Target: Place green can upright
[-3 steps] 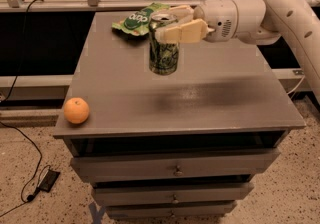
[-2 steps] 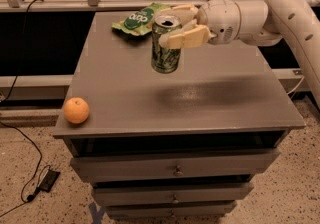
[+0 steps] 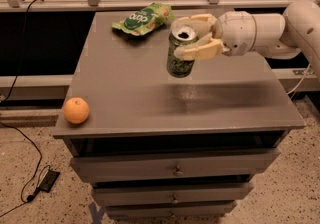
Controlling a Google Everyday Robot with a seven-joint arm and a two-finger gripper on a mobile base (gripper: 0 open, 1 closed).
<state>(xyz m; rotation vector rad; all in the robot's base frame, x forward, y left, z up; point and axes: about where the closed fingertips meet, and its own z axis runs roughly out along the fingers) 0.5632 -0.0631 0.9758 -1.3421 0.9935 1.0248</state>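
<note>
Green can [image 3: 179, 65] is pinched near its rim by the gripper [image 3: 181, 38] above the counter [image 3: 150, 103]; toppling is risked if released unseated.

Shiny metal top and glossy printed label on the green can [image 3: 179, 63]; smooth pale plastic on the gripper [image 3: 182, 38] clamped round its upper part. Matt grey cabinet top [image 3: 150, 98]. Crinkly glossy snack bag [image 3: 142, 18].
</note>
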